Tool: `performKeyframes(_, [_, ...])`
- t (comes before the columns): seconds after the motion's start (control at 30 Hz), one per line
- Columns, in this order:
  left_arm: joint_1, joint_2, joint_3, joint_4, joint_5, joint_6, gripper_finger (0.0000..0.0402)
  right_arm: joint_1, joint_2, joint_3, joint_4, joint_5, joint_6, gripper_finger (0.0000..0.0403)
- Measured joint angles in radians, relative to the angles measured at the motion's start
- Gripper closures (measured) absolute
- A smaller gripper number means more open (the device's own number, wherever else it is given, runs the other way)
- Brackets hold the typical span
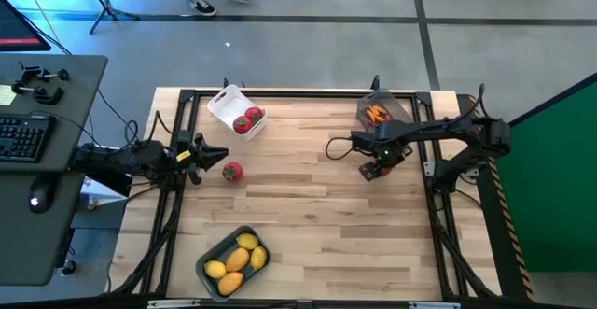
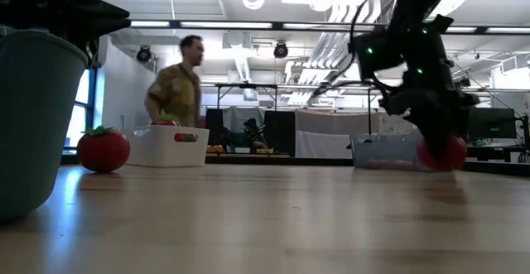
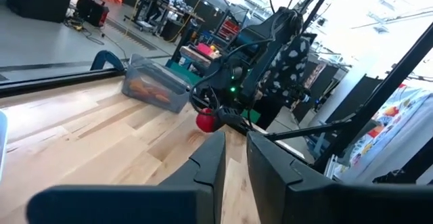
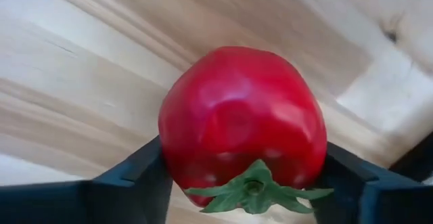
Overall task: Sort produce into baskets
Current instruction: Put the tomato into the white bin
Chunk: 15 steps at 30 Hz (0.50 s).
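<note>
Wooden worktop carries three baskets. Right gripper has its fingers clamped on a red fruit, just off the boards near the dark basket. It should lift clear, then carry to the white basket. Left gripper waits, fingers narrow.

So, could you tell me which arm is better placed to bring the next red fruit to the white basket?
Left, probably. The loose red fruit lies just beyond the left gripper, near the white basket. The right gripper is across the table and already shut on a red fruit.
</note>
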Motion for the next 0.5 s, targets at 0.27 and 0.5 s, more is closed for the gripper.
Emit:
performKeyframes(0.27, [0.000,-0.001,0.050,-0.010,-0.005,0.037,0.0399,0.002,0.000,0.169,0.144,0.016,-0.028,0.0173])
performKeyframes(0.5, [0.000,-0.001,0.050,-0.050,-0.014,0.011,0.0401,0.050,0.127,0.347,0.344,0.049,-0.057,0.0173])
